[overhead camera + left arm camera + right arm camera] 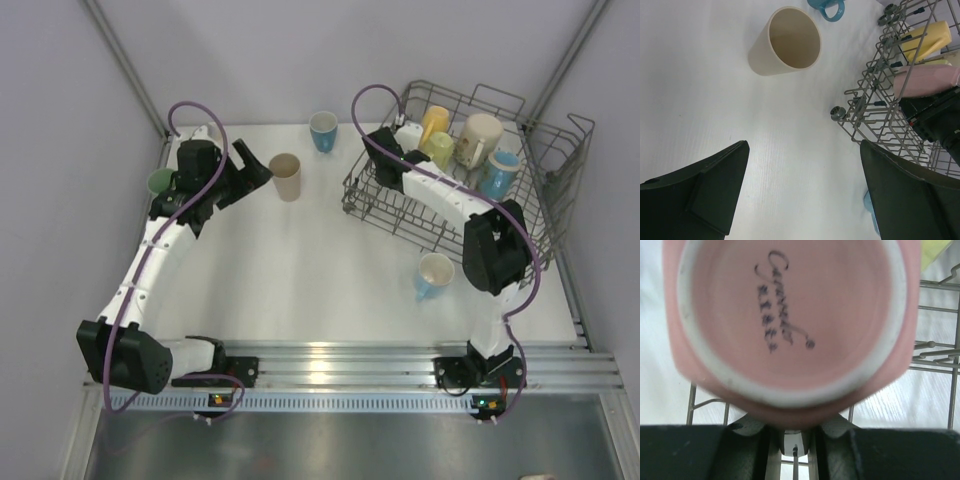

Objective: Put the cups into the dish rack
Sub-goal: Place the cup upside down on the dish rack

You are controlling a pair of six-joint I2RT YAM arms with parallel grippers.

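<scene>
My left gripper (257, 166) is open and empty just left of a beige tumbler (286, 176), which lies ahead of the jaws in the left wrist view (785, 42). My right gripper (397, 138) reaches into the grey wire dish rack (455, 205), its jaws close together at a pink cup (790, 315) whose base fills the right wrist view. The pink cup (927, 80) is upside down in the rack. A yellow cup (435, 121), a lime cup (441, 150), a cream mug (480, 138) and a light blue cup (500, 173) sit in the rack.
A blue mug (323, 130) stands at the back of the white table. A green cup (160, 181) sits behind the left arm. A light blue mug (433, 274) stands in front of the rack near the right arm's elbow. Walls close in on both sides.
</scene>
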